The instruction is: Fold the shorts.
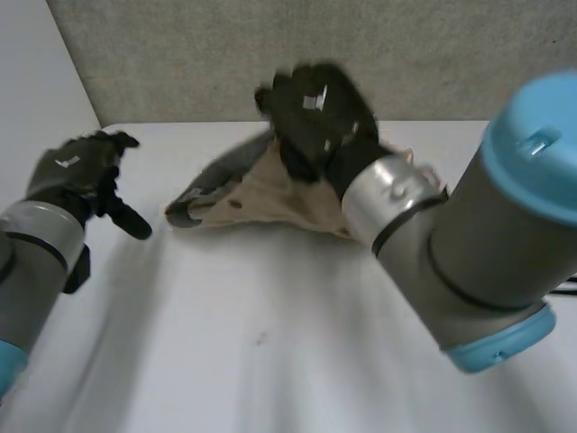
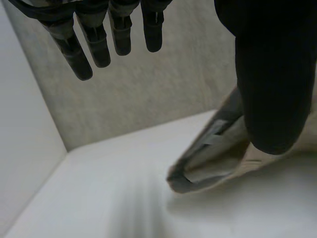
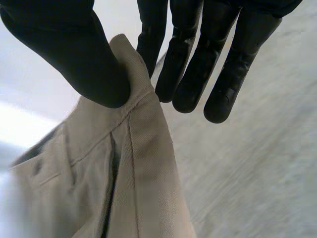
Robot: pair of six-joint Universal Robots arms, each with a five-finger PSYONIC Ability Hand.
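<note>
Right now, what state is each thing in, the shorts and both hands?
shorts: rumpled, not yet folded, waistband edge lifted, the other end resting on the table.
right hand: shut, pinching the waistband between thumb and fingers.
left hand: open, fingers straight, holding nothing, apart from the shorts.
</note>
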